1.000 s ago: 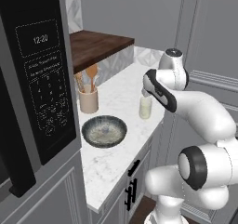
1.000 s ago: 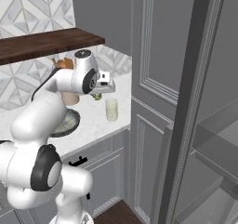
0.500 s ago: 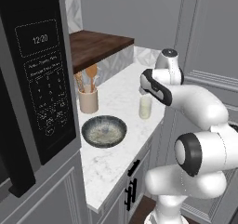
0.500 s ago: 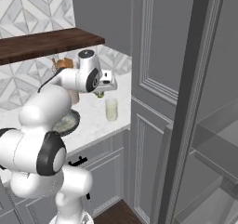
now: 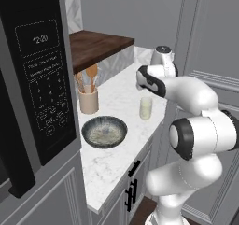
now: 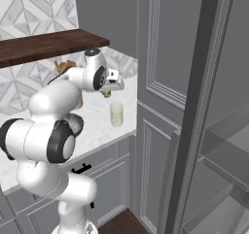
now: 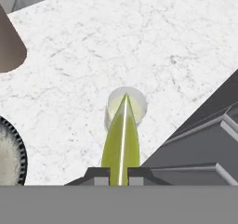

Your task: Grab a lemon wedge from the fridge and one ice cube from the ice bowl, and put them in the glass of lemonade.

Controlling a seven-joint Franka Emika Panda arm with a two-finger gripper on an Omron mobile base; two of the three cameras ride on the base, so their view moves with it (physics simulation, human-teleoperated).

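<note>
While I hold the arm over the marble bench (image 5: 116, 163), this is what I count.

Item one: end effector (image 6: 107, 93), at centre of the right base view, its jaws pinched on a lemon wedge (image 7: 121, 141). In the hand view the wedge stands as a yellow-green sliver rising from between the finger tips at bottom centre, its point seen against the mouth of the glass. I judge it is held this way so that it falls straight in when I let go over the glass.

Item two: glass of lemonade (image 5: 146, 108), upright near the bench's edge, right of centre in the left base view, below the end effector and apart from it.

Item three: ice bowl (image 5: 104, 131), left of the glass and nearer the camera, standing well apart from it; I cannot make out single cubes inside. Its rim shows at the lower left edge of the hand view.

Item four: utensil crock (image 5: 88, 101) with wooden spoons, behind the bowl, under the wooden shelf (image 5: 100, 45).

Item five: fridge (image 6: 214, 131), door ajar, at right of the right base view.

Status, by my judgement: wedge held, but not yet over the glass; ice cube not yet fetched.
</note>
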